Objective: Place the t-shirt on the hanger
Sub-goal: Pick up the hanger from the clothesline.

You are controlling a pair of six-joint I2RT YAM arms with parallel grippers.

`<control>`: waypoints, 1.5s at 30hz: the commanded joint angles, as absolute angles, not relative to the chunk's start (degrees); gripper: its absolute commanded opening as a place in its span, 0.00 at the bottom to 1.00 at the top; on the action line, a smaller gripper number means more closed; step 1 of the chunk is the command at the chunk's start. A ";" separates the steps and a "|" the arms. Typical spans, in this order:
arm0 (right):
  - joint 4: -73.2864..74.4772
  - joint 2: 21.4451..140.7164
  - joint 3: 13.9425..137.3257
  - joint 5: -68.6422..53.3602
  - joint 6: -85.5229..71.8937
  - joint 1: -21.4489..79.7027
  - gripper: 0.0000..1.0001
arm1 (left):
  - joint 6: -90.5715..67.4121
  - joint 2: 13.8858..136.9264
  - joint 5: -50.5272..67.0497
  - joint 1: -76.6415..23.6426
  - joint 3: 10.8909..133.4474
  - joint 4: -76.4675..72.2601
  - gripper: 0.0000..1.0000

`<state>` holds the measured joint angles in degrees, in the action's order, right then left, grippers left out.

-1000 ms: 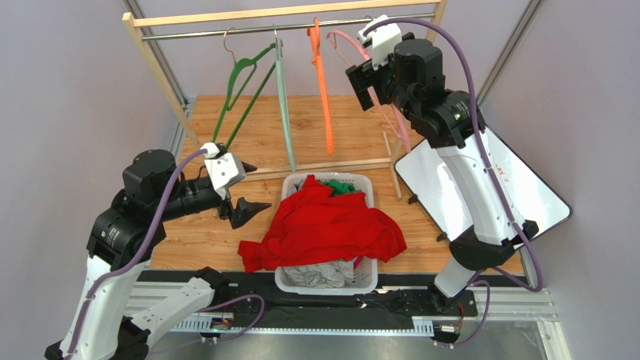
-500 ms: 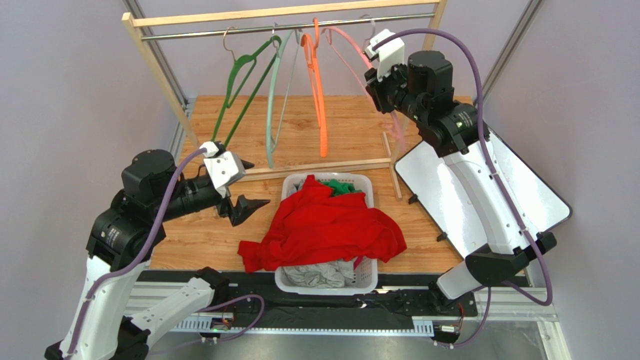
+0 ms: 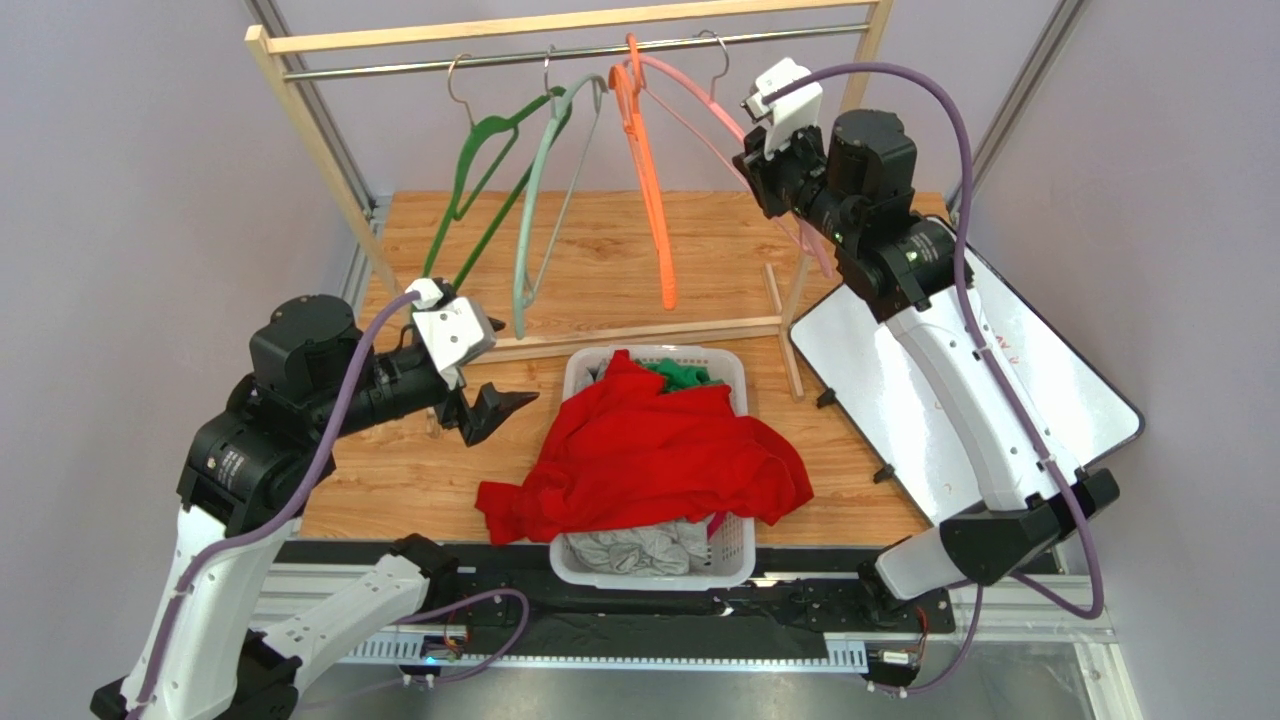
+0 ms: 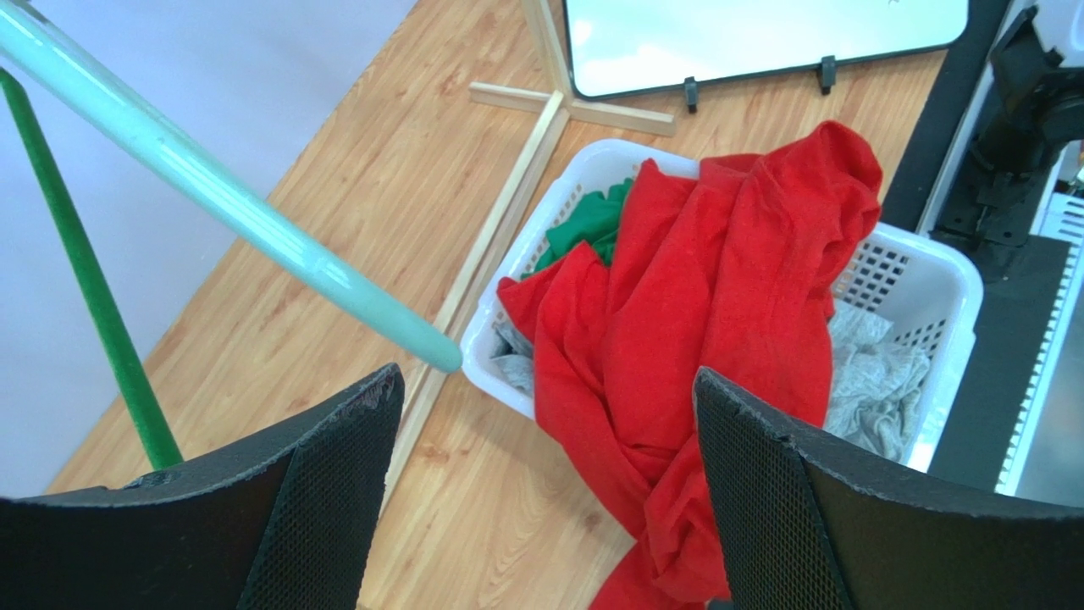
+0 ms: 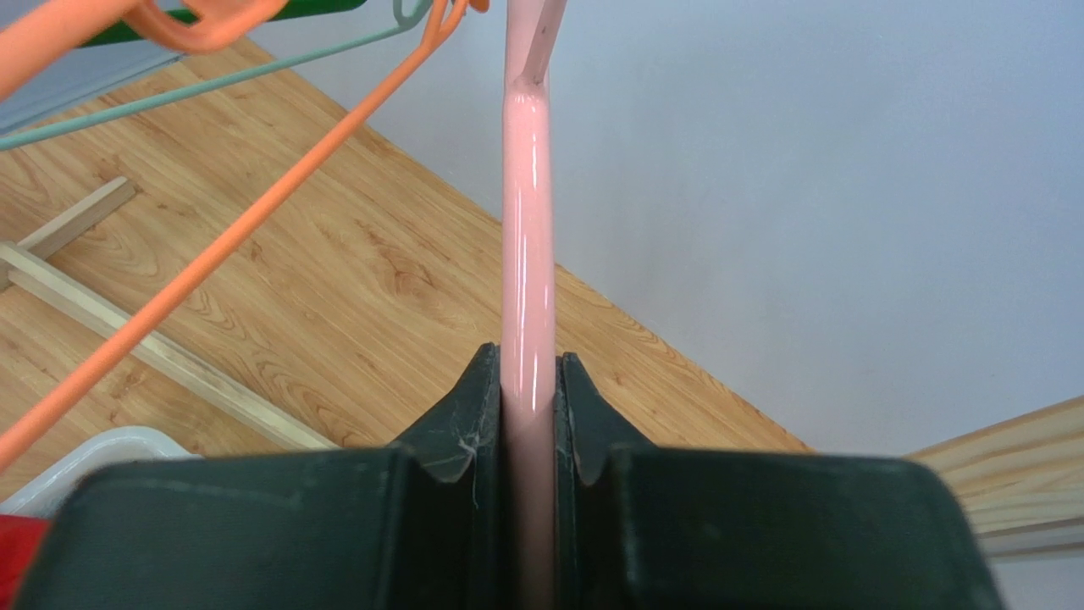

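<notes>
At left centre of the overhead view, my left gripper hangs spread and empty, its meshed black fingers aimed toward the t-shirt. That is soft, crumpled red cloth heaped mid-frame over the white lattice basket, one fold spilling onto the wood. Upper right, my right gripper pinches the hanger, a thin, smooth pink plastic bar, its hook seemingly on the rail. I judge only the hanger is grasped; lifting the shirt and dressing the hanger remain.

Ahead of your left fingers, bare tabletop free, mint-green hanger slanting across above, basket beyond, orange hanger close beside the hanger in your right fingers.
</notes>
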<state>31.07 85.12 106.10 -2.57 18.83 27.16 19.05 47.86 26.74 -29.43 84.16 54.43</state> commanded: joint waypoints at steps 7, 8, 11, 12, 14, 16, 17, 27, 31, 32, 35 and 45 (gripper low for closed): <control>2.83 75.06 87.29 -3.78 14.59 26.19 0.00 | 20.13 48.52 24.17 -29.18 84.99 55.02 0.89; 0.99 75.06 86.93 -3.69 14.50 26.10 0.00 | 20.13 48.52 24.17 -29.18 84.99 55.11 0.89; -1.30 75.32 86.40 -3.34 13.98 26.02 0.00 | 20.21 48.52 23.56 -29.18 84.73 55.37 0.89; -2.01 75.32 86.14 -3.43 13.89 25.93 0.00 | 20.21 48.52 23.47 -29.18 84.73 55.37 0.89; -2.81 75.85 86.31 -3.69 13.63 25.93 0.00 | 20.39 48.60 23.38 -29.18 84.55 55.46 0.89; -3.77 75.94 86.22 -4.30 13.71 25.93 0.00 | 20.83 48.69 23.12 -29.18 84.46 55.37 0.89; -4.13 75.94 86.31 -4.48 13.71 25.93 0.00 | 20.74 48.78 22.94 -29.18 84.46 55.46 0.89; 12.17 67.95 85.34 -6.33 13.10 25.93 0.00 | 20.13 51.51 27.07 -29.09 87.45 62.84 0.91; 20.90 61.10 82.97 -5.36 13.09 26.02 0.00 | 20.65 50.80 29.35 -29.09 84.91 61.96 0.91; 23.01 59.78 82.88 -5.36 13.27 25.75 0.00 | 21.00 50.97 30.05 -29.09 84.55 62.05 0.91; 34.59 55.64 83.84 -10.88 17.64 26.01 0.00 | 22.06 51.42 32.87 -29.09 82.45 61.79 0.90; 73.17 40.96 84.81 -16.34 29.87 26.02 0.00 | 27.49 43.42 42.35 -29.00 61.19 49.75 0.81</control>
<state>56.21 44.60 82.83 -12.29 23.44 26.06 22.00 45.93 35.42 -29.21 66.50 55.59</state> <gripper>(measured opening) 0.112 0.825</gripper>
